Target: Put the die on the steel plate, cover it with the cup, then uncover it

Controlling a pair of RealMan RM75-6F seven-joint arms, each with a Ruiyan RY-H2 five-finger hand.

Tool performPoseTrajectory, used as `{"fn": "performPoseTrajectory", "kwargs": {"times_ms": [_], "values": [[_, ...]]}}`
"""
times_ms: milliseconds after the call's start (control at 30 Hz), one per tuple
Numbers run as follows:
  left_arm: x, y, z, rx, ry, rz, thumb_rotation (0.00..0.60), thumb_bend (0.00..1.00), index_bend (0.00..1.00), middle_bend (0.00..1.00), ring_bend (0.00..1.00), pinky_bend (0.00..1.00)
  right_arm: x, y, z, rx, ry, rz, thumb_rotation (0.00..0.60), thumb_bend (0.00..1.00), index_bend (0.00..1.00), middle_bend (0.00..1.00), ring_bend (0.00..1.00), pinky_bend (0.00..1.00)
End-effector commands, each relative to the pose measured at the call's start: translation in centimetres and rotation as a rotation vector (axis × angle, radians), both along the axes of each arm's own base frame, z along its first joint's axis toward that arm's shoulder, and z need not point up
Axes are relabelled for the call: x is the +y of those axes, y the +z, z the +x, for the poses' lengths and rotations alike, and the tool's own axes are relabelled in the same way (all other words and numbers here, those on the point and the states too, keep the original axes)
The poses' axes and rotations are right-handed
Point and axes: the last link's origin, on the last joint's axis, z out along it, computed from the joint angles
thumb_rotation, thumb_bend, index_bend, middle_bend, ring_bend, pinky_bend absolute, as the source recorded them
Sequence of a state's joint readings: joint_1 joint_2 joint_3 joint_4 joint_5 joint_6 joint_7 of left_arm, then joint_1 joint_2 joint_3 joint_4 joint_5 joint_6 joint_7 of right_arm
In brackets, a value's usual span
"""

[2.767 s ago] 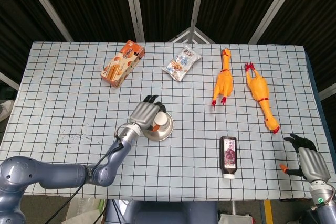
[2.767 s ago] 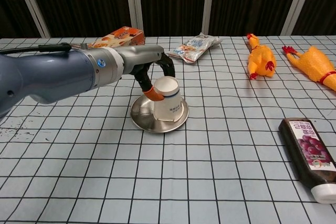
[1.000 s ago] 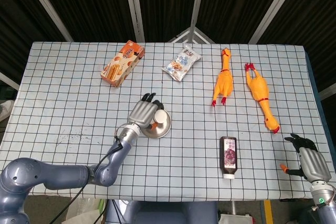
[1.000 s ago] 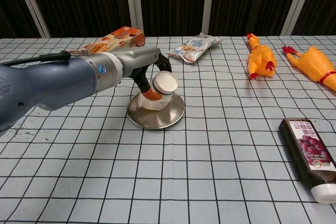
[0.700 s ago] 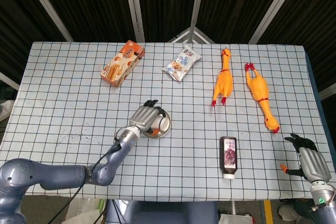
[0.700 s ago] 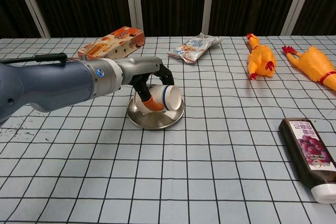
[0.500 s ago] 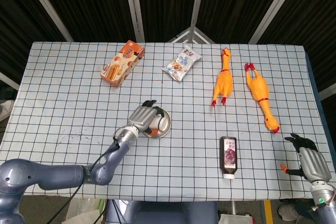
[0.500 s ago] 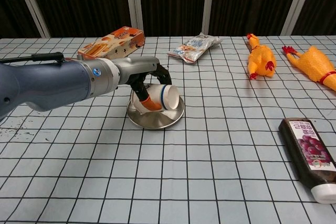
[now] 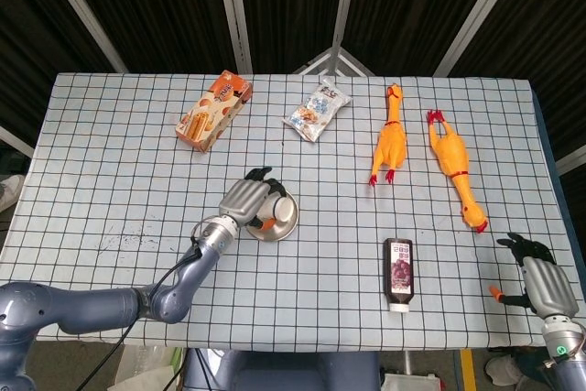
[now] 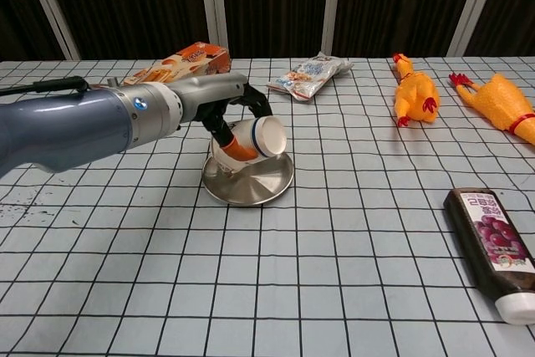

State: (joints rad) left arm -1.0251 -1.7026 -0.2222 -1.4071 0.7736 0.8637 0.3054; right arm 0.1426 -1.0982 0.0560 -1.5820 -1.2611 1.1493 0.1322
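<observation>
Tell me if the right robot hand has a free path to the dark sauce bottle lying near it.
Probably yes: the right robot hand holds nothing, and only bare tablecloth lies between it and the sauce bottle. Whether the arm stretches that far is unclear.

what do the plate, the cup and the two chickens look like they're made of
Plate: polished metal, likely steel; it has a mirror-like sheen. Cup, held tilted by the left hand: apparently paper, matte white with a printed band. Chickens: probably rubber or soft vinyl, glossy yellow-orange with red details.
</observation>
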Motion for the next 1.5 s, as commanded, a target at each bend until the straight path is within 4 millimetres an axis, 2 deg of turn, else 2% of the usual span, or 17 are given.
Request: {"fn": "performPoseTrajectory", "kwargs": {"times_ms": [33,300,533,633,833,1033,1167,1333,1500], "values": [[-0.1,0.5,-1.3,-0.098,0.051,-0.020,0.600,0.55,0.61,0.26,0.00,0.00,0.0,0.0,0.0,0.000,0.001,-0.001,0.600,0.23,0.21,0.11,0.10,0.00],[-0.2,1.2,-4.9,-0.215,0.189,-0.100,0.600,0.55,0.62,0.26,0.00,0.00,0.0,-0.1,0.1,0.001,0.003,0.004,0.600,0.23,0.21,0.11,0.10,0.00],[0.0,2.3,-5.1,-0.429,0.327,-0.171,0.600,0.55,0.63,0.27,0.00,0.00,0.0,-0.1,0.0,0.003,-0.001,0.006,0.600,0.23,0.21,0.11,0.10,0.00],[0.6,4.1,-5.3,-0.501,0.346,-0.154,0.600,0.55,0.64,0.28,0.00,0.00,0.0,0.0,0.0,0.001,-0.002,0.003,0.600,0.23,0.21,0.11,0.10,0.00],[1.2,7.7,-7.5,-0.573,0.360,-0.082,0.600,0.55,0.65,0.29,0.01,0.00,0.0,-0.1,0.2,0.000,0.005,0.007,0.600,0.23,0.21,0.11,0.10,0.00],[0.8,10.6,-10.7,-0.549,0.323,0.006,0.600,0.55,0.65,0.29,0.01,0.02,0.1,0.0,0.4,-0.002,0.011,-0.001,0.600,0.23,0.21,0.11,0.10,0.00],[0.1,11.9,-14.8,-0.485,0.310,0.083,0.600,0.55,0.65,0.29,0.01,0.02,0.2,0.0,0.4,-0.002,0.011,-0.003,0.600,0.23,0.21,0.11,0.10,0.00],[-0.3,12.3,-19.3,-0.441,0.352,0.133,0.600,0.56,0.65,0.29,0.01,0.02,0.2,0.0,0.5,-0.002,0.013,-0.001,0.600,0.23,0.21,0.11,0.10,0.00],[0.0,12.3,-22.0,-0.420,0.377,0.170,0.600,0.56,0.65,0.29,0.01,0.02,0.3,-0.1,0.6,0.003,0.016,0.001,0.600,0.23,0.21,0.11,0.10,0.00]]}}
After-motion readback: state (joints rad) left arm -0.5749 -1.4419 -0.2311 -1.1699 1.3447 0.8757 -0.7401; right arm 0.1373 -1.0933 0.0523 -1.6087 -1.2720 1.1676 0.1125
